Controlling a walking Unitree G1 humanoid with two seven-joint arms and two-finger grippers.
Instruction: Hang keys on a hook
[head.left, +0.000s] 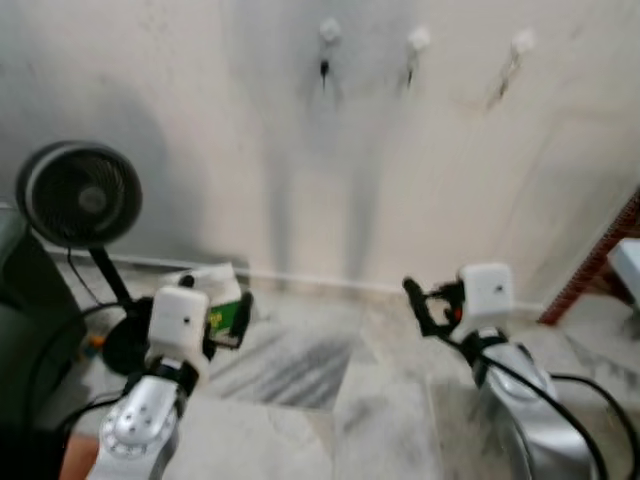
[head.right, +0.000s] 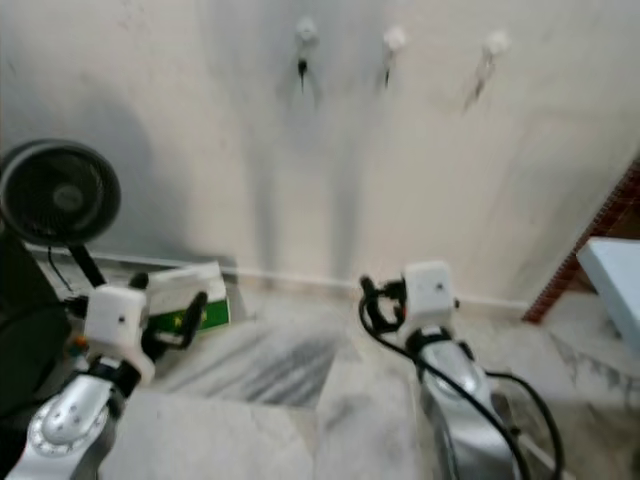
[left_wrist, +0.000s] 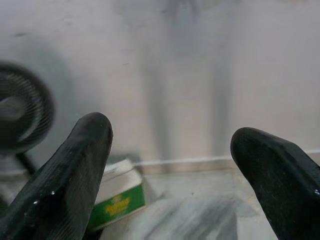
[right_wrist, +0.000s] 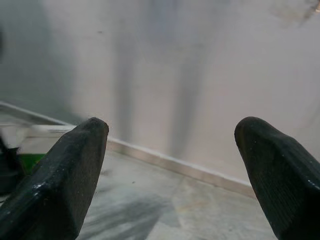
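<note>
Three white hooks on the pale wall, in a row high up: first hook, second hook, third hook. A small dark item, apparently keys, hangs from the first; slender items hang under the second and third as well, too blurred to identify. Two hands, both raised low before the wall above the floor. Left hand: its two black fingers stand wide apart with nothing between them. Right hand: likewise spread wide, holding nothing, with its fingers directed at the base of the wall. One black round fan on a stand, at the robot's left, close to the wall. One box, white on top with a green side, lying on the floor just beside the fan's base; contents not visible. One marble floor, grey-veined, meeting the wall at a pale skirting strip. One dark bulky object at the far left edge, kind not discernible. One red-brown lattice piece and one pale blue-white object at the far right.
</note>
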